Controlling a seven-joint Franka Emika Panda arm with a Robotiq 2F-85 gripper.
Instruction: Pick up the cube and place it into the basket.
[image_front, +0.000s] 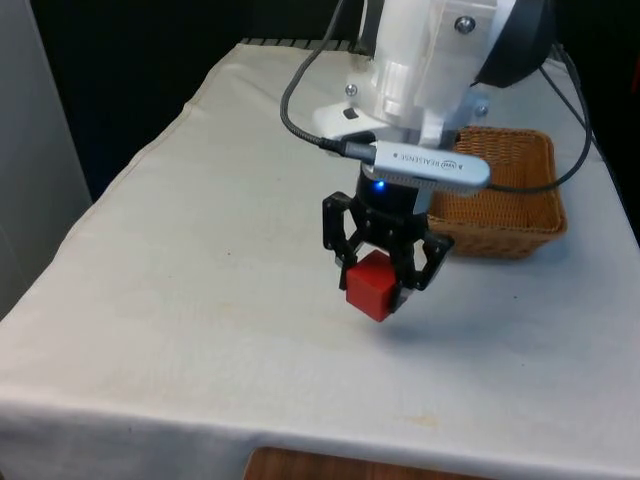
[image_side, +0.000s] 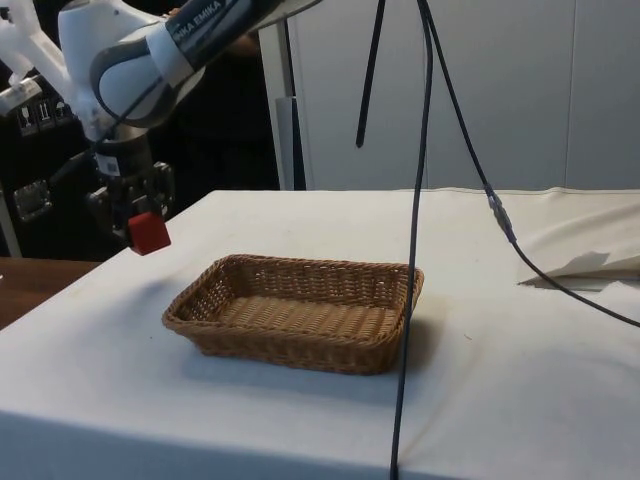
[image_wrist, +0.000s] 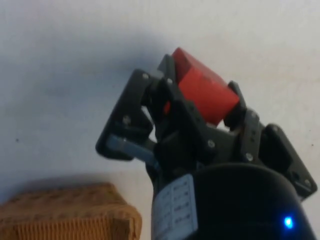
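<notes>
Above the white-clothed table (image_front: 180, 300), the gripper (image_front: 385, 275) is pinching the red cube (image_front: 372, 285) aloft, needing a level carry toward two o'clock over the wicker basket (image_front: 505, 200) before releasing.

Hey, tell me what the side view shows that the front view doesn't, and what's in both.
Side view alone: the red cube hangs clear above the white cloth, apart from the wicker basket, whose bare woven floor is in sight; a crumpled fold of cloth lies at the far edge. Both: the table's edge with a brown surface beyond it, the gripper shut on the cube, and nothing in the basket.
</notes>
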